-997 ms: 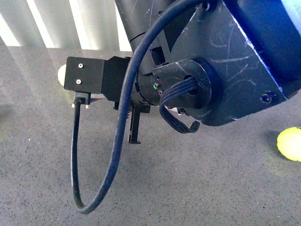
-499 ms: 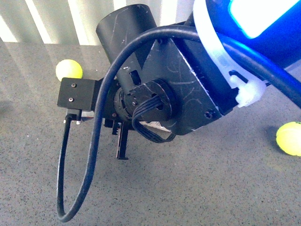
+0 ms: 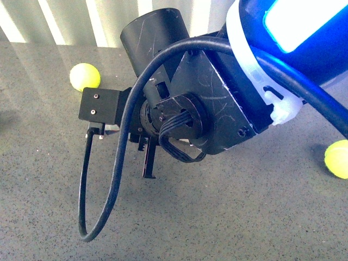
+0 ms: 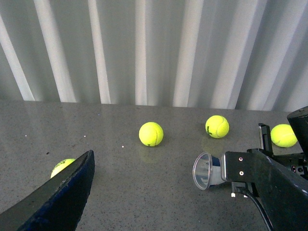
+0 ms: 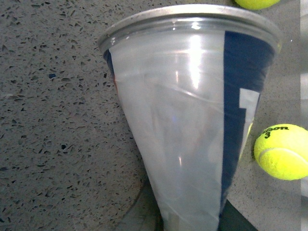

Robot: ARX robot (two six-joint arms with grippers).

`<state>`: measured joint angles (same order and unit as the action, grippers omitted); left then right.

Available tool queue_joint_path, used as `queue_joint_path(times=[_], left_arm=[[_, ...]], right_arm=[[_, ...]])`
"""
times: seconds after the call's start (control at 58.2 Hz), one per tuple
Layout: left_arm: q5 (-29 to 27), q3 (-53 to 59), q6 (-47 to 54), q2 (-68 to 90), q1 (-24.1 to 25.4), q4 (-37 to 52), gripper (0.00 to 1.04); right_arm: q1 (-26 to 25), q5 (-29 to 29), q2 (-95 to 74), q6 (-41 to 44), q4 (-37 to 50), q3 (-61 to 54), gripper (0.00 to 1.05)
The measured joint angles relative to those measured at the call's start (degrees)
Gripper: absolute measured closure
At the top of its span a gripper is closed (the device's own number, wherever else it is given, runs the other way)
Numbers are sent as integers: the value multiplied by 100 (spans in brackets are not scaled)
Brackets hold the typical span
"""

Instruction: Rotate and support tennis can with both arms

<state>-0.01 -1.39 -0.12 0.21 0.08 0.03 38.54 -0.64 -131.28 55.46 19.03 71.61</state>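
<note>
My left fingers stand wide and empty, low over the table, placed, I judge, to come under the free end. The tennis can lies level, open mouth towards them, because my right gripper clamps its far end, ready to turn it

Clear tennis can jutting level from black right arm, four tennis balls on grey table
</note>
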Motion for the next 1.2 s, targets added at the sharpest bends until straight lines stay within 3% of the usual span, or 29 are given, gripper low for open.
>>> queue_joint_path(times=[0.223, 0.499, 0.98, 1.203], left_arm=[[0, 0, 0, 0, 0, 0, 7], [2, 0, 0, 0, 0, 0, 7], [2, 0, 0, 0, 0, 0, 7], [0, 0, 0, 0, 0, 0, 7]], right_arm=[[0, 50, -11, -243, 44, 46, 50], [2, 107, 90, -289, -74, -46, 6], [-85, 258, 1211, -393, -59, -896, 7], [-691, 157, 2411, -1198, 798, -1963, 7]])
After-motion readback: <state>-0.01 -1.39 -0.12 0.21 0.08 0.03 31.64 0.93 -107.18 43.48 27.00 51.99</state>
